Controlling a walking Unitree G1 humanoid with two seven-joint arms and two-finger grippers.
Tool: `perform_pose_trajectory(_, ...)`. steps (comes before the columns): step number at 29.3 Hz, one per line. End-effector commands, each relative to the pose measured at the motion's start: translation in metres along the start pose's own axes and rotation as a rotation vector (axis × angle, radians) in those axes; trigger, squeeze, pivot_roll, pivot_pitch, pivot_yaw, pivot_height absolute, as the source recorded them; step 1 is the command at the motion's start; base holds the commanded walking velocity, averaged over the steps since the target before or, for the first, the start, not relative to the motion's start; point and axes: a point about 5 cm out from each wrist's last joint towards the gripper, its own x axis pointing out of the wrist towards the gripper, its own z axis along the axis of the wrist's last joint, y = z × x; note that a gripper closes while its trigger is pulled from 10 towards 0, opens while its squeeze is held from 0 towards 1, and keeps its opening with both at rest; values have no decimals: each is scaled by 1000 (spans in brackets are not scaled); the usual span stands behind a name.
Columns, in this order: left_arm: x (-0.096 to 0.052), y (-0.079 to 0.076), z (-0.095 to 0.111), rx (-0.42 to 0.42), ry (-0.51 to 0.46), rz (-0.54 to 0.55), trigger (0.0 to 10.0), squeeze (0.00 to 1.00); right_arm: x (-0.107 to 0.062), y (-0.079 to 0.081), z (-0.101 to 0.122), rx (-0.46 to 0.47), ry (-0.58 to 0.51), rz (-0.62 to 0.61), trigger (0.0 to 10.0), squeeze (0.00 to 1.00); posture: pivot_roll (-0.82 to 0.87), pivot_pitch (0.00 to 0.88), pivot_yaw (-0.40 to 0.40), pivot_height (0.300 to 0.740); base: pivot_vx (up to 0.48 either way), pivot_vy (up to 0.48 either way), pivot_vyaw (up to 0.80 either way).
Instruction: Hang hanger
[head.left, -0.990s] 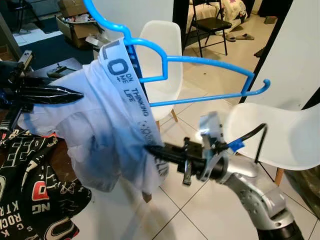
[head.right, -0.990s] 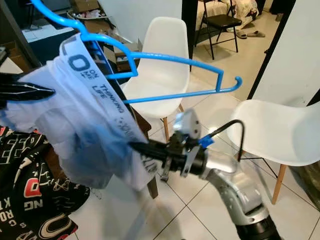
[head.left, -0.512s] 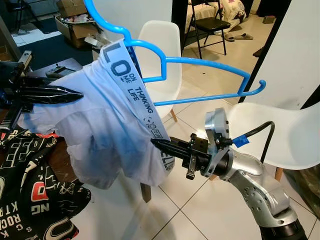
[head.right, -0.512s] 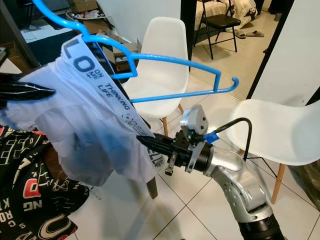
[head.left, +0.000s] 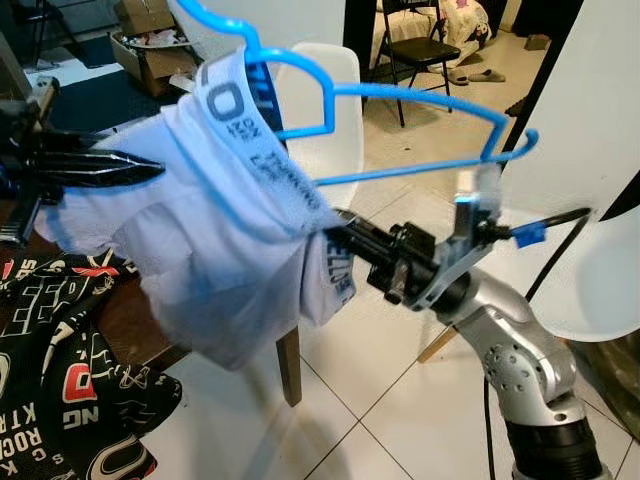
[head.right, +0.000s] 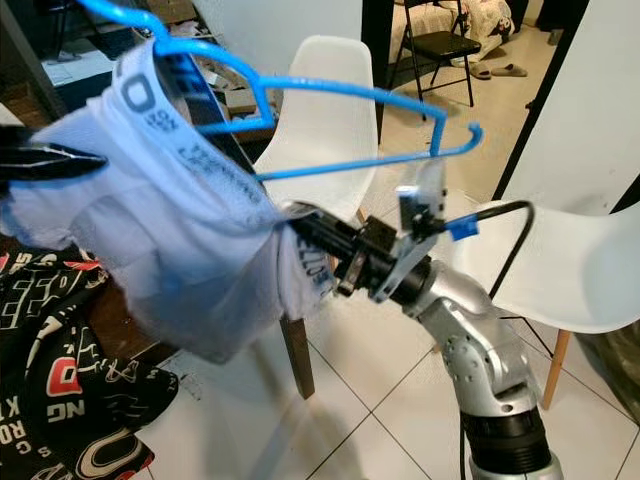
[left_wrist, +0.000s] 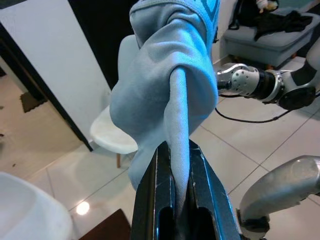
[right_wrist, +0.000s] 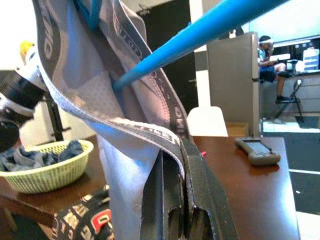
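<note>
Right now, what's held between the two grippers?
In the left eye view, the white garment on the blue hanger spans from left gripper to right gripper.

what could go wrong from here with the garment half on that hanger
The white garment sits bunched on one end of the blue hanger, so it could slide off. The left gripper and right gripper each pinch the cloth, which hangs in loose folds between them; a hard pull may stretch the printed waistband or tug it out of a pinch. The hanger's free end could catch the white chair behind it.
</note>
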Motion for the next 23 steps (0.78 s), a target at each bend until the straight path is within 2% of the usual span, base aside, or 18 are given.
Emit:
perform_pose_trajectory(1,-2,1,4,27,-13,19,0,0,-1,0,2,5,-17,6,0,0,52,72,26,740,0,0,0)
perform_pose_trajectory(4,-4,4,5,42,-18,45,0,0,-3,0,3,2,-12,18,0,0,51,69,24,740,0,0,0)
perform_pose_trajectory(8,-6,7,7,56,-22,71,0,0,-8,-1,0,-48,64,29,0,0,51,72,23,740,0,0,0)
perform_pose_trajectory(10,-9,9,8,71,-24,115,0,0,-16,-16,0,-142,143,-70,0,0,51,72,23,740,0,0,0)
perform_pose_trajectory(12,-10,10,8,75,-24,127,0,0,-18,-20,0,-167,162,-96,0,0,51,72,23,740,0,0,0)
perform_pose_trajectory(13,-12,11,9,81,-29,153,0,0,-19,-28,3,-213,174,-158,0,0,50,77,26,740,0,0,0)
perform_pose_trajectory(14,-14,13,8,85,-30,174,0,0,-19,-35,8,-250,166,-218,0,0,50,78,27,740,0,0,0)
perform_pose_trajectory(15,-14,13,8,85,-30,174,0,0,-19,-35,8,-250,166,-218,0,0,50,78,27,740,0,0,0)
perform_pose_trajectory(19,-16,11,6,72,-53,192,0,0,-20,-58,20,-378,147,-437,0,0,51,81,30,740,0,0,0)
perform_pose_trajectory(21,-16,10,6,69,-57,191,0,0,-19,-60,21,-391,146,-456,0,0,51,82,31,740,0,0,0)
perform_pose_trajectory(23,-17,8,3,60,-60,195,0,0,-18,-65,27,-442,134,-506,0,0,52,82,32,740,0,0,0)
